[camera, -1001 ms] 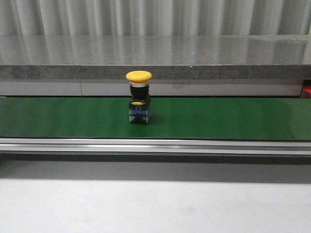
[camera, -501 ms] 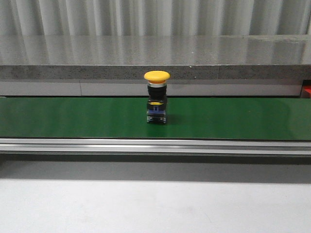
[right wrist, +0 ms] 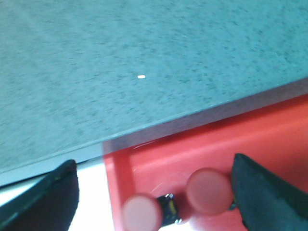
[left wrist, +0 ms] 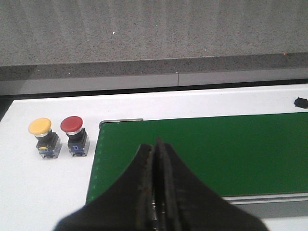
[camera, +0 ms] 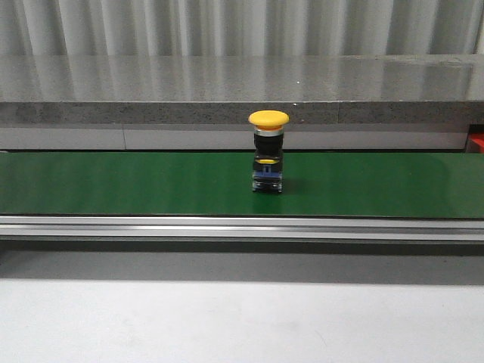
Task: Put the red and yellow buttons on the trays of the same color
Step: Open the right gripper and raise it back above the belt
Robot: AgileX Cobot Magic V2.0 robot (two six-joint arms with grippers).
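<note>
A yellow button stands upright on the green belt, a little right of its middle. In the left wrist view my left gripper is shut with nothing in it, above the belt's end. Beside that end, on the white table, stand a yellow button and a red button. In the right wrist view my right gripper is open over the red tray. Two red buttons lie in the tray between its fingers. No yellow tray is in view.
A grey stone ledge runs behind the belt. A metal rail lines the belt's near edge, with the white table surface in front. The red tray's corner shows at the far right.
The yellow button has ridden the belt to the right, from left of centre to right of centre.
</note>
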